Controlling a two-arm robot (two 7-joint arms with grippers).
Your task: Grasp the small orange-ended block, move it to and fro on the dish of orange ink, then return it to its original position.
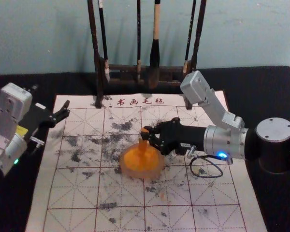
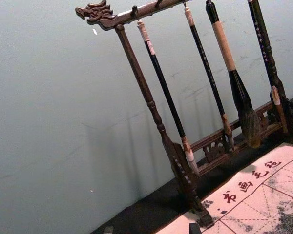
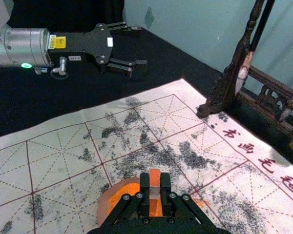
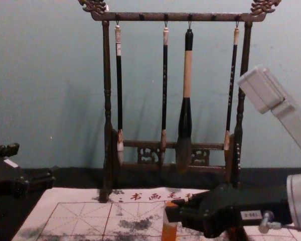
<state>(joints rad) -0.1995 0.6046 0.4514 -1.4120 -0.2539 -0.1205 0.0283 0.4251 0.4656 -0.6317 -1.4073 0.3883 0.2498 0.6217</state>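
Pinching one block [image 1: 144,137], right jaws over one dish [image 1: 141,174]

- Right gripper [image 1: 146,136]: above the ink dish [image 1: 158,172], jaws closed on the orange-ended block [image 1: 142,146].
- Right wrist [image 1: 226,141]: right of the dish, nearly level, its camera housing [image 1: 195,87] raised.
- Left gripper [image 1: 51,97]: idle, well left of the dish and farther back, jaws spread wide.
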